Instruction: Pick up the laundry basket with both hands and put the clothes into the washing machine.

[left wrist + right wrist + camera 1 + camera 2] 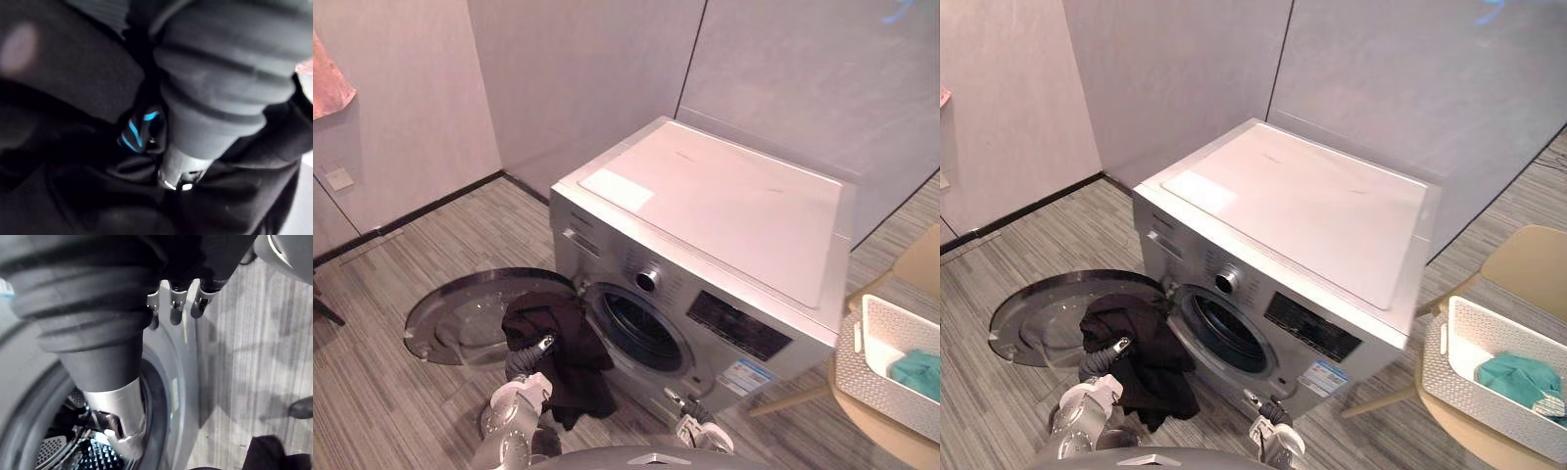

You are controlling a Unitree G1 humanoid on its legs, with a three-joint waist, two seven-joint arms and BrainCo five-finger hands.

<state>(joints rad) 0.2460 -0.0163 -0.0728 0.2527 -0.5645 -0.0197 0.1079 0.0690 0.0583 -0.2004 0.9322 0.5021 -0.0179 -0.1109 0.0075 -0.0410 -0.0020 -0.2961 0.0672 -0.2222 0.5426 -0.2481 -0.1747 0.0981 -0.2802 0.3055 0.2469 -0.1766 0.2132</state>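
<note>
One black garment perhaps on left hand, studded drum close-up

Mostly buried in black crumpled garment: left hand; grasp unreadable. Well right of right hand, white woven plastic laundry basket cut by view's edge; teal cloth inside part-hidden by wall. Beyond right hand, perforated steel drum blurred.

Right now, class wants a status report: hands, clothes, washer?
Left hand beside the washer mouth, black garment hanging from it. Right hand open, empty, low by the washer front. Door lies open; teal cloth in the basket.
</note>
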